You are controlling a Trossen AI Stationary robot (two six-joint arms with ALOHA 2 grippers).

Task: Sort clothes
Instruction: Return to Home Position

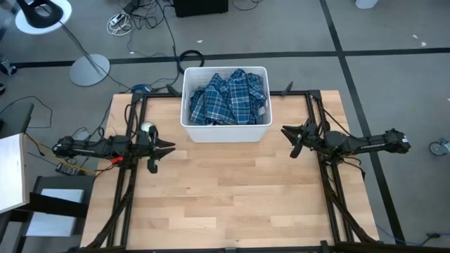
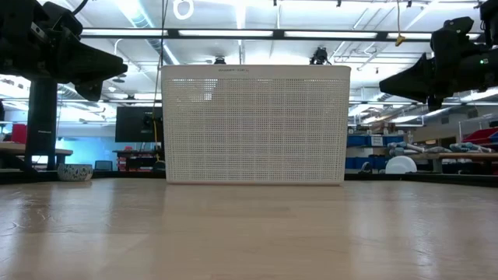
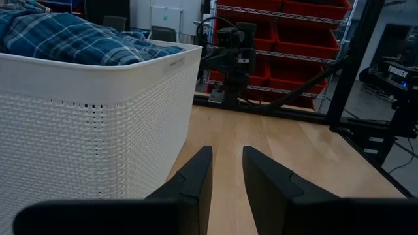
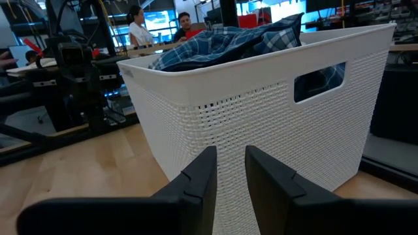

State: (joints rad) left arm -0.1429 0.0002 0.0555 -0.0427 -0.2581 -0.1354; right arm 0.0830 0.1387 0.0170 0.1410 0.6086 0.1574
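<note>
1. The left jaws and the right jaws are hovering slightly apart, empty, over the pale wooden bench (image 1: 225,204).
2. Beyond, the blue-white plaid shirt (image 1: 228,98) is lying heaped in the white perforated plastic bin (image 1: 225,132).
3. Either arm, sitting this near, could be nudging the bin while swinging.

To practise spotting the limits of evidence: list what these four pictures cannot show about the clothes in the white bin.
High view: anything under the plaid shirt in the white bin; the shirt covers it.
Low view: all the bin's contents; its near wall blocks them.
Both wrist views: the bin's inside; its walls let only the shirt's top show, and in the right view a bit of cloth through the handle hole.
</note>
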